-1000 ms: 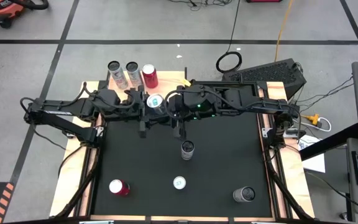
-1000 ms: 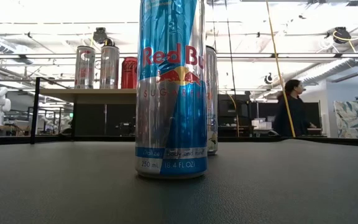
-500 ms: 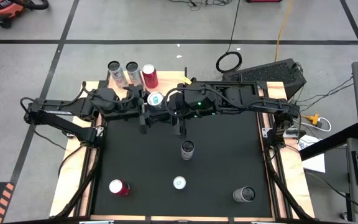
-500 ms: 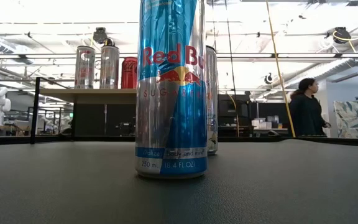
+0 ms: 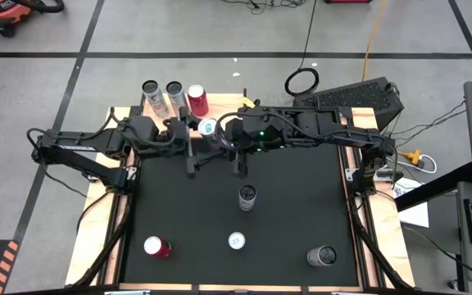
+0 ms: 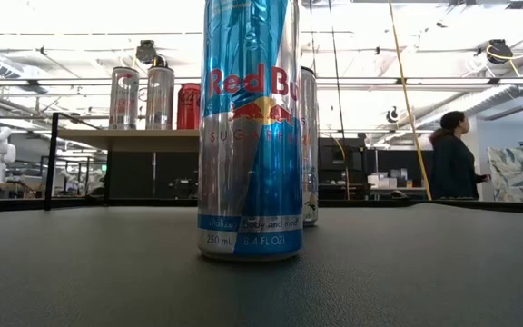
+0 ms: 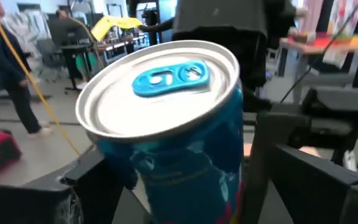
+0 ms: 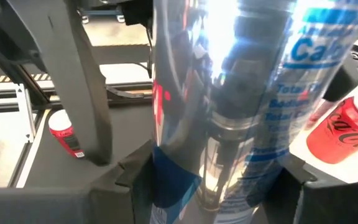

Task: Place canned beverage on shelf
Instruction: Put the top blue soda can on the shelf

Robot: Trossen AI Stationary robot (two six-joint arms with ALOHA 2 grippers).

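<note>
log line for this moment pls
phase: handover near shelf | right gripper: shut on blue can | left gripper: open beside can | shelf: three cans

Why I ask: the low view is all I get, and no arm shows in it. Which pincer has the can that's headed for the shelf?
Observer: The right pincer is clamped on the blue-tabbed can, upright, close to the red cola can on the shelf.
Operator: And the left one?
Observer: The left pincer flanks that same can with its fingers spread, not gripping as far as I can tell.
Operator: Anything on the mat I'm missing?
Observer: A second red can sits on the mat on the left arm's side, far from the shelf.
</note>
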